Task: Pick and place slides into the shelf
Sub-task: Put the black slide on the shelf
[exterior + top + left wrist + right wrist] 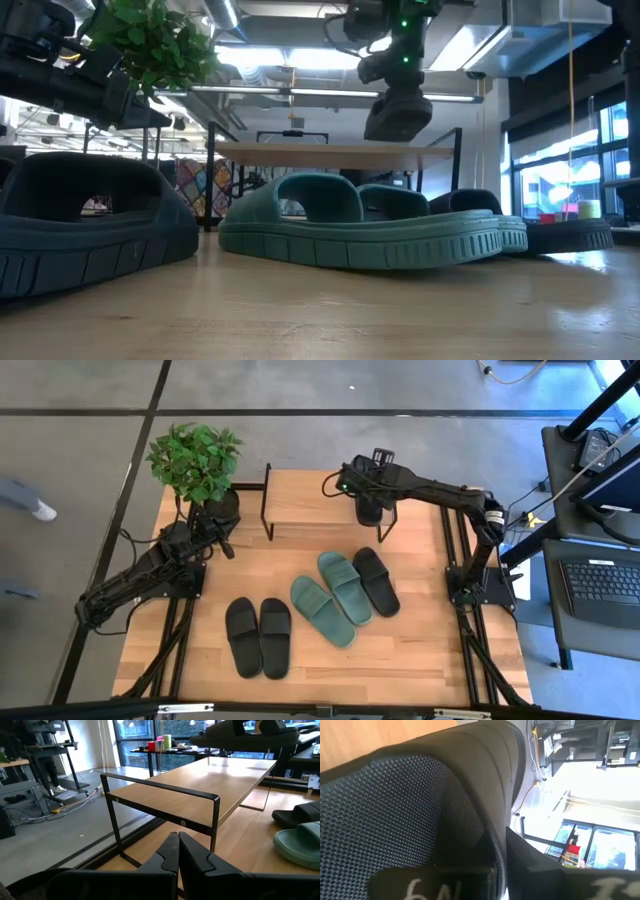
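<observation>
My wooden bench (400,650) carries everything, and I place each thing by the shelf (310,510), a low rack with a light wooden top board and thin black frame that stands at the far middle of the bench.

A leafy green potted plant (195,460) stands just to the left of the shelf.

Five slides lie on the bench in front of the shelf. The green pair (335,598) sits nearly straight in front of it, the two lying side by side at a slant. A single black slide (376,580) lies beside the green pair, towards the shelf's right end. A black pair (258,637) lies farther forward and to the left, side by side and well apart from the shelf.

My right tool (370,510) hangs over the right end of the shelf's top board and is clenched on a sixth black slide (398,115). From bench height this held slide shows just above the top board; I cannot tell whether it touches the board. My right wrist camera is filled by its textured black rubber (420,805).

My left tool (177,857) is held well above the bench near the shelf's left end, beside the plant, with its fingers closed together and grasping nothing. Its wrist camera looks along the shelf's top board.
</observation>
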Controlling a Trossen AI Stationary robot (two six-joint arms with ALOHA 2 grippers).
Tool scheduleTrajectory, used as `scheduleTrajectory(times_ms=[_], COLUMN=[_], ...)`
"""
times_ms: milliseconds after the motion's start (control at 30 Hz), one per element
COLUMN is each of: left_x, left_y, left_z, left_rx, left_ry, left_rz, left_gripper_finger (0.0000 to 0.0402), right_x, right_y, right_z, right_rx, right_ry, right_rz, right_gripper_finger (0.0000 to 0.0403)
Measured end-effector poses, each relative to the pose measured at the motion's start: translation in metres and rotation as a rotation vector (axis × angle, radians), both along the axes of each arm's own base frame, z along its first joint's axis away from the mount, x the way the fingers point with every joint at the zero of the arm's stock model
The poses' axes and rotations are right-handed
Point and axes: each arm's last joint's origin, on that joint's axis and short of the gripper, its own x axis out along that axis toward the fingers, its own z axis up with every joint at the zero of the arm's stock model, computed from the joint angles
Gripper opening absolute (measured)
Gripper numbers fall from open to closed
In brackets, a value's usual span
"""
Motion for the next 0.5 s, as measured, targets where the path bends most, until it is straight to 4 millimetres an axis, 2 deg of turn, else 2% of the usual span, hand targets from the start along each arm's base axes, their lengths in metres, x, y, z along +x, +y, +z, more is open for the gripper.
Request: scheduleTrajectory(times_ms=[267, 500], left_x=[0.0, 0.0], left_y=[0.0, 0.0], left_z=[0.0, 0.0], left_rx=[0.0, 0.007], left_ry=[0.0, 0.006], left_rz=[0.0, 0.004], left_gripper_finger=[0.0, 0.0], right_x=[-0.002, -0.018], right_y=[0.001, 0.008], right_z=[-0.003, -0.012], right_rx=[0.005, -0.015], right_ry=[0.043, -0.001], right_rz=[0.033, 0.047], right_gripper_finger=[0.0012, 0.0012])
